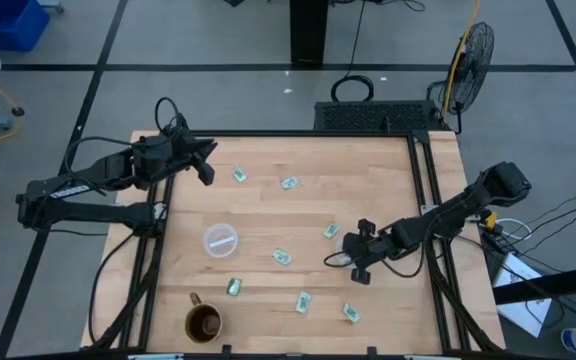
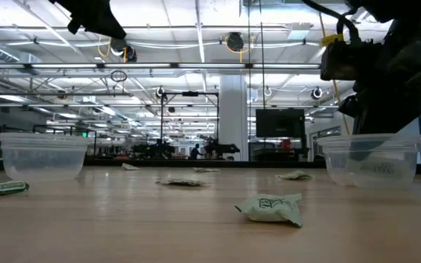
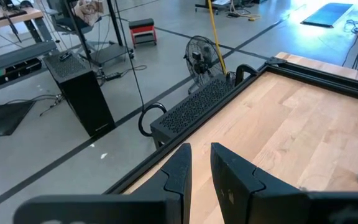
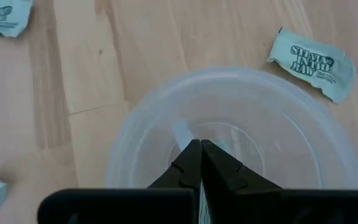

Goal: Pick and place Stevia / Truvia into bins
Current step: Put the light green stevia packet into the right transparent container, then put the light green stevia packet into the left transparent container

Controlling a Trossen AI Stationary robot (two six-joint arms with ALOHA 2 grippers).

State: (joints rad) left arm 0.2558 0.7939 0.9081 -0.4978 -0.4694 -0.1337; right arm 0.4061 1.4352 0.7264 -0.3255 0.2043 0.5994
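High view: right pincer (image 1: 360, 262) sits low at right-centre of the counter (image 1: 368, 170), arm stretched in from the right edge; one cup (image 1: 220, 240) left of centre, packets (image 1: 282, 257) scattered around, brown mug (image 1: 204, 323) lower left. Left pincer (image 1: 205, 165) waits upper left. Low view: second cup (image 2: 372, 161) at right under the dark arm. Right wrist view: fingers together over that cup, a pale strip at the tips, likely a packet. Release centred, low. Left wrist view: left fingers slightly apart.
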